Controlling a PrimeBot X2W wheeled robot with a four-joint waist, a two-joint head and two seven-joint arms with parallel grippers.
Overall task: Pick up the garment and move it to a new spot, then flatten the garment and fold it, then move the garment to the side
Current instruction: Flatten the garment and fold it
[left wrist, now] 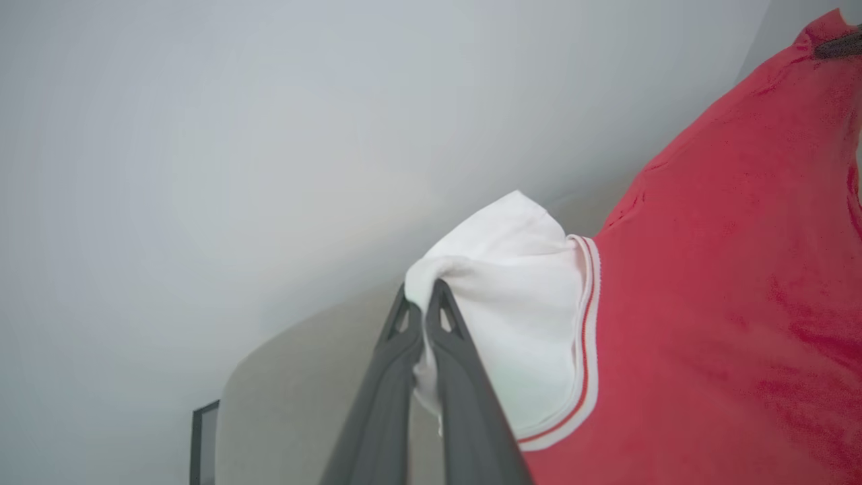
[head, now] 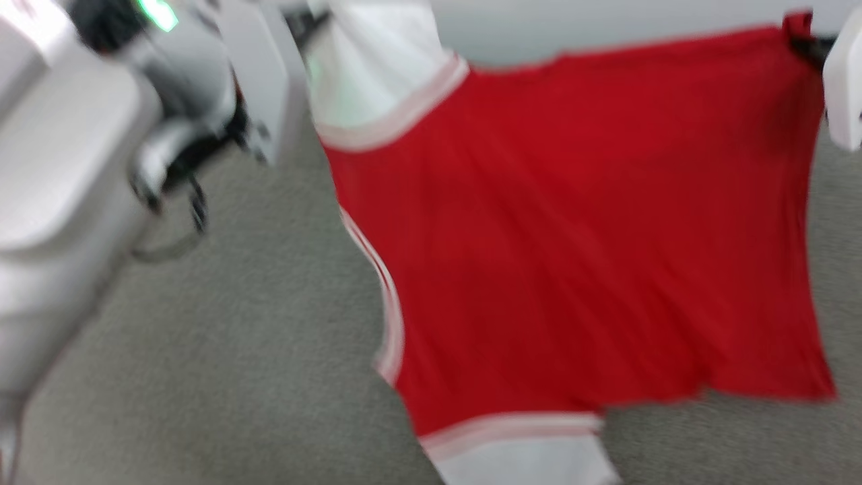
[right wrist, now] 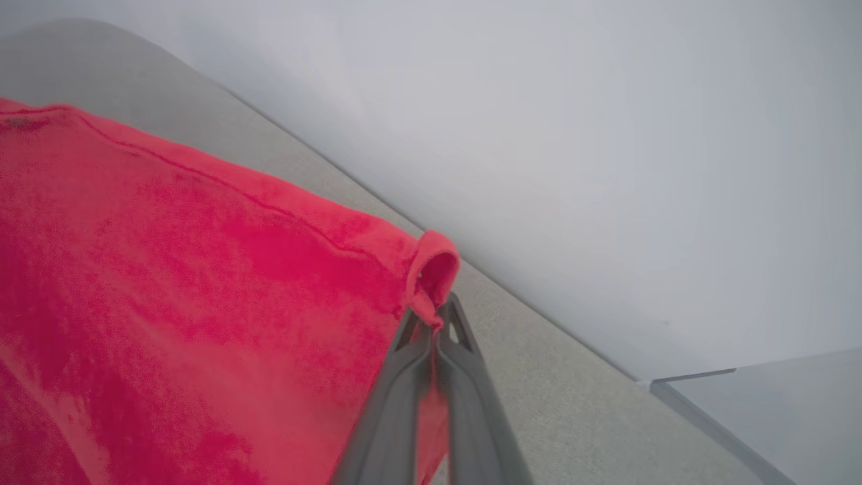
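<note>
A: Where's the garment [head: 572, 236]?
B: Held up in the air and stretched wide between both grippers. The red body faces the head camera. The top edge runs roughly level from one grip to the other, and the rest drapes down in soft folds.
A: Left gripper [left wrist: 424, 291]?
B: Fingers pressed together, pinching a bunch of the white sleeve [left wrist: 512, 316]. The cloth wraps over the tips. Striped trim [left wrist: 587, 350] sits near the grip, where white meets red.
A: Right gripper [right wrist: 436, 318]?
B: Also clamped tight, nipping a red corner [right wrist: 434, 269] of the garment. The fabric curls into a small loop right above the tips. A seamed edge runs away from it toward the left of that wrist view.
A: Anything else on the shirt?
B: A second white sleeve [head: 532, 465] hangs at the bottom of the head view, with a striped band just above it. Another striped strip curves down the shirt's left edge there. Collar or not, can't tell, the frame is blurry.
A: What's under it?
B: Grey table top [head: 236, 350]. The lower sleeve runs out of frame, so I can't tell if it touches.
A: Background?
B: Pale grey wall [left wrist: 269, 135], meeting the table. The left arm [head: 182, 94] is pale with dark joints and a green light, upper left in the head view. The right forearm [head: 845, 87] is pale, at the right edge.
</note>
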